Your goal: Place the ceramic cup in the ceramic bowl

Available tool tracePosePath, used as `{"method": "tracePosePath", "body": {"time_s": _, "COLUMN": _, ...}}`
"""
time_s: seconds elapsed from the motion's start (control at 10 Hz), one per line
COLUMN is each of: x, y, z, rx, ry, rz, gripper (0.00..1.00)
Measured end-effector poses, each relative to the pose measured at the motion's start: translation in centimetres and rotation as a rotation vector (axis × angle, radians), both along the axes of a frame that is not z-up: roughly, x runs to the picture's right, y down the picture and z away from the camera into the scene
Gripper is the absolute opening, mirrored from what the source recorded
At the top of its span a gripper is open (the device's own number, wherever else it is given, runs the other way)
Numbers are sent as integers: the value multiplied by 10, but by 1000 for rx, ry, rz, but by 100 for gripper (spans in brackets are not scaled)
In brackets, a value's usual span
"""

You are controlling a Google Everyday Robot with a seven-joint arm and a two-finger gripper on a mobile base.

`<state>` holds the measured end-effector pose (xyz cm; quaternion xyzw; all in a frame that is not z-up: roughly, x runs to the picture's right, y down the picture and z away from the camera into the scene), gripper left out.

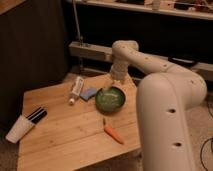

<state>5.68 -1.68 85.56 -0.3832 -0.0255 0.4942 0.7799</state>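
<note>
The ceramic cup [19,129] is plain white and tapered. It lies tilted at the table's left edge, its wide end toward the back right. The ceramic bowl [110,99] is glossy mottled green and sits right of the table's middle with nothing in it. My gripper [116,82] hangs down from the white arm just above the bowl's far rim, far from the cup.
On the wooden table [70,140] a white labelled squeeze tube [76,89] and a blue sponge [89,93] lie left of the bowl. An orange carrot [113,133] lies in front of it. A black object [37,115] lies beside the cup. My arm's bulky white body [170,115] stands at the table's right.
</note>
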Motion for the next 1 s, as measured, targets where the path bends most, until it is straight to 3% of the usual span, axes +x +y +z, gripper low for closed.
{"method": "tracePosePath", "body": {"time_s": 0.2, "x": -7, "y": 1, "z": -2, "rx": 64, "ry": -86, "rz": 79, "gripper": 80}}
{"method": "tracePosePath", "body": {"time_s": 0.3, "x": -14, "y": 5, "z": 1, "rx": 60, "ry": -128, "rz": 86, "gripper": 80}}
{"method": "tracePosePath", "body": {"time_s": 0.6, "x": -69, "y": 16, "z": 4, "rx": 17, "ry": -240, "rz": 24, "gripper": 80}}
{"method": "tracePosePath", "body": {"time_s": 0.8, "x": -126, "y": 26, "z": 7, "rx": -59, "ry": -332, "rz": -24, "gripper": 80}}
{"method": "tracePosePath", "body": {"time_s": 1.0, "x": -185, "y": 35, "z": -1, "rx": -206, "ry": -444, "rz": -86, "gripper": 80}}
